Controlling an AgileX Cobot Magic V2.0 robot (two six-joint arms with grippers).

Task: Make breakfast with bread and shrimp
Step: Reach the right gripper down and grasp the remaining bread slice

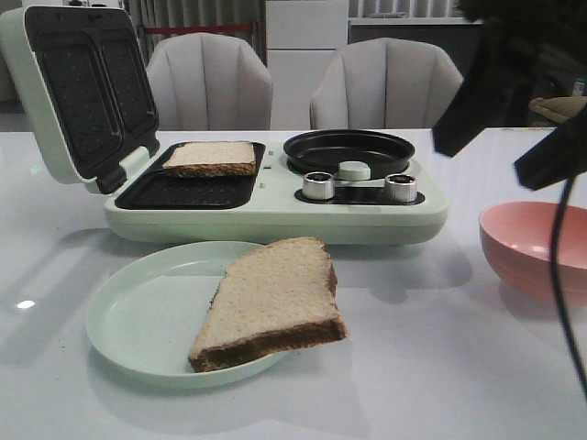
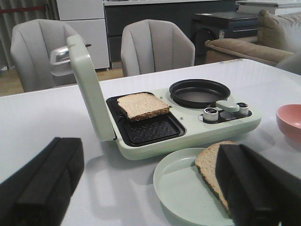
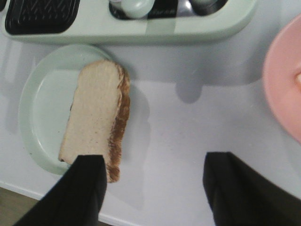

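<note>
The right gripper (image 3: 153, 193) hangs above the table with jaws spread wide, empty, to the right of the bread slice (image 1: 271, 302) lying on the pale green plate (image 1: 138, 321). The left gripper (image 2: 146, 188) is likewise open and empty. A second slice (image 1: 211, 158) lies on the sandwich maker's (image 1: 275, 215) griddle. A pink bowl (image 1: 532, 247) stands right.

Matte black blocky gripper fingers (image 2: 42, 183); right arm (image 1: 514, 82) black, thin black cable (image 1: 558, 275) hanging.
</note>
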